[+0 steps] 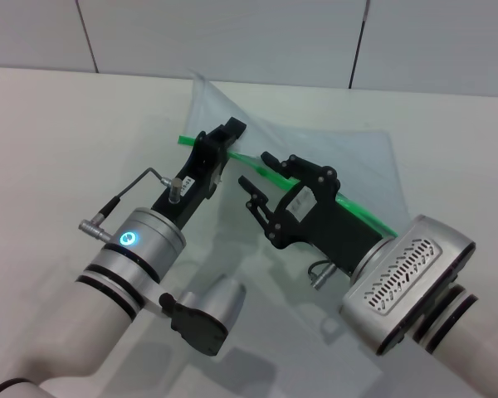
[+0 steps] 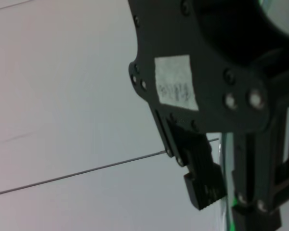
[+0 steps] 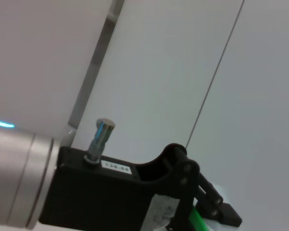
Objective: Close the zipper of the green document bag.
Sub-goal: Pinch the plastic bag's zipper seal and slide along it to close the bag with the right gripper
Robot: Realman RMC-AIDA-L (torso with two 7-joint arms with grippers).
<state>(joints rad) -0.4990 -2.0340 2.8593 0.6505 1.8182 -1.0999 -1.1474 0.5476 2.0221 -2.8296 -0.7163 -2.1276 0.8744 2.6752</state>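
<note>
Both grippers hide much of the zipper point(image 1: 361, 212); slider unseen.

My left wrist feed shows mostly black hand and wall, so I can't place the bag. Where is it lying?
Observer: The green document bag lies on the white table, beneath both hands.
Operator: Where does the zipper run relative to my left hand?
Observer: The zipper crosses the bag diagonally, and the left hand is at its far left end.
Operator: And the right hand?
Observer: The right hand is open and appears to straddle the green strip, just to the robot's right of the left hand.
</note>
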